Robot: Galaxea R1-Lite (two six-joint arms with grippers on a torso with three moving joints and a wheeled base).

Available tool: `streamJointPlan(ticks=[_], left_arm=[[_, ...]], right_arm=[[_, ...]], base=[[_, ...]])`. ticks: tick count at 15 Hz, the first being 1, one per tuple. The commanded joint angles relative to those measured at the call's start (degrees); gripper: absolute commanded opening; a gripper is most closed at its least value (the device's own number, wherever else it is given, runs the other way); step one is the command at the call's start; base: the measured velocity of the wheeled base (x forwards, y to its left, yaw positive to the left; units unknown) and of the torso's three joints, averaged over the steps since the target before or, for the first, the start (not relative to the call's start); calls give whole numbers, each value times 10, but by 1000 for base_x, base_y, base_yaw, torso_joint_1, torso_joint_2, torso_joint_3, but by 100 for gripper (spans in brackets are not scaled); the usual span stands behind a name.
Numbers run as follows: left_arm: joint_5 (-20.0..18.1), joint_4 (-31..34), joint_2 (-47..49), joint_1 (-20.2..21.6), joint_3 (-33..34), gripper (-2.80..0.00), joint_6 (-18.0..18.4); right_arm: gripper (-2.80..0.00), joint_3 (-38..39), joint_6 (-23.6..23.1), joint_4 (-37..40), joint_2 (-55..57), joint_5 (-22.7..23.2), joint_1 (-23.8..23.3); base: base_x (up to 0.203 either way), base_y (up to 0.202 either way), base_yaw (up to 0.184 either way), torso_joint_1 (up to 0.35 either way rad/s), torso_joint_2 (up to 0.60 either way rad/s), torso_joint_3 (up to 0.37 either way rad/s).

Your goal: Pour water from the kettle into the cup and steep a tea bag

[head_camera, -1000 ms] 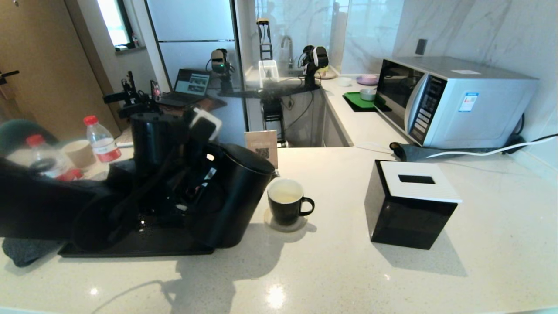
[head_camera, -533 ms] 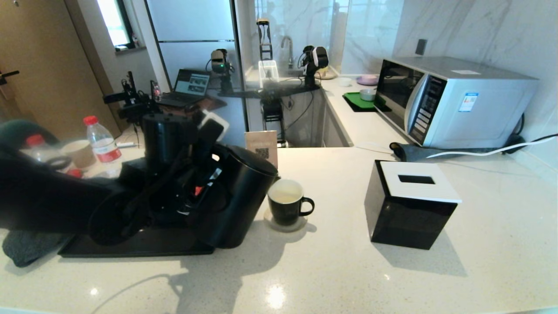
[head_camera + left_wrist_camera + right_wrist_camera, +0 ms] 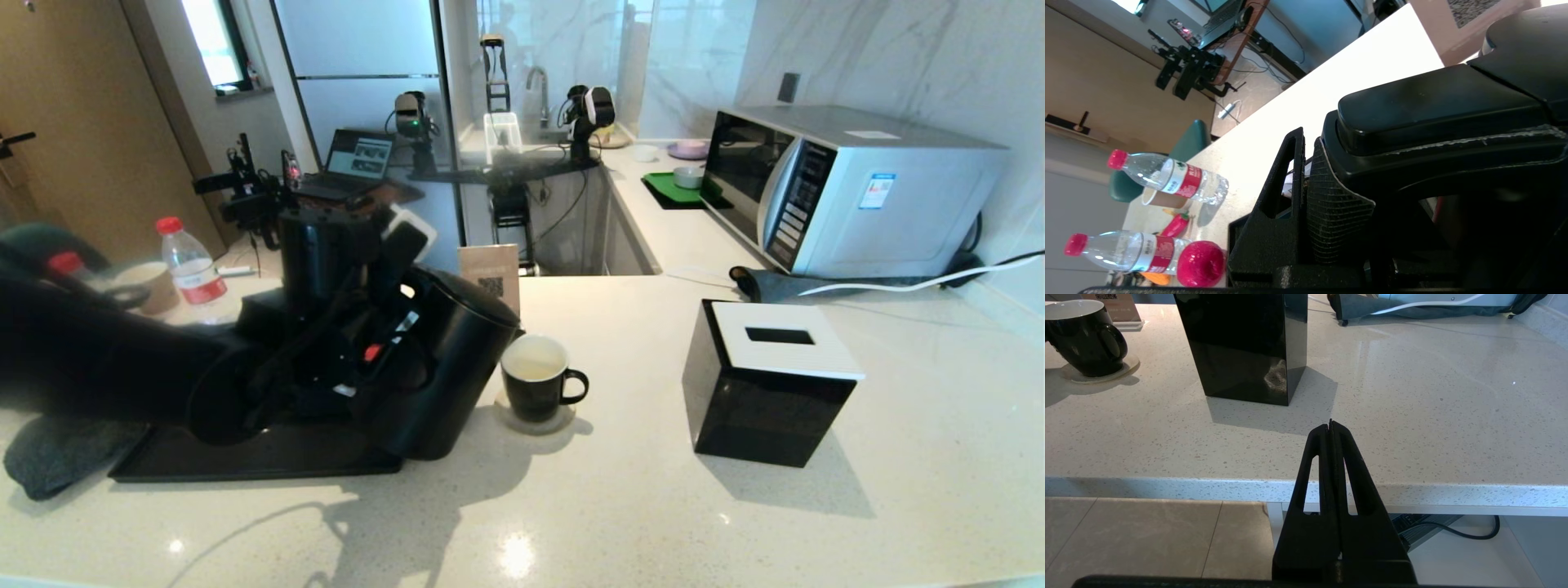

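We see left gripper clenched on kettle handle; kettle tilted, top and spout leaning toward cup. Right gripper clamped empty, parked below counter edge.

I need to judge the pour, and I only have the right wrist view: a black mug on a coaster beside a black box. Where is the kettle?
Observer: The kettle is just to the left of the mug, tipped toward it, with its spout near the mug's rim.
Operator: What is holding it?
Observer: The left gripper, with its jaws clamped on the kettle's handle.
Operator: Is any water coming out?
Observer: The head view shows no stream between the spout and the mug.
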Motion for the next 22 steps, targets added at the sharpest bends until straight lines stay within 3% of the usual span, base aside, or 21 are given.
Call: streamJointPlan(ticks=[1, 22], left_arm=[[2, -3, 7, 2, -6, -280, 5], [2, 2, 10, 5, -25, -280, 72]], right_arm=[[-280, 0, 0, 0, 1, 0, 0], [-280, 0, 0, 0, 1, 0, 0]], base=[[0, 0, 0, 0, 0, 0], [0, 0, 0, 0, 0, 0]])
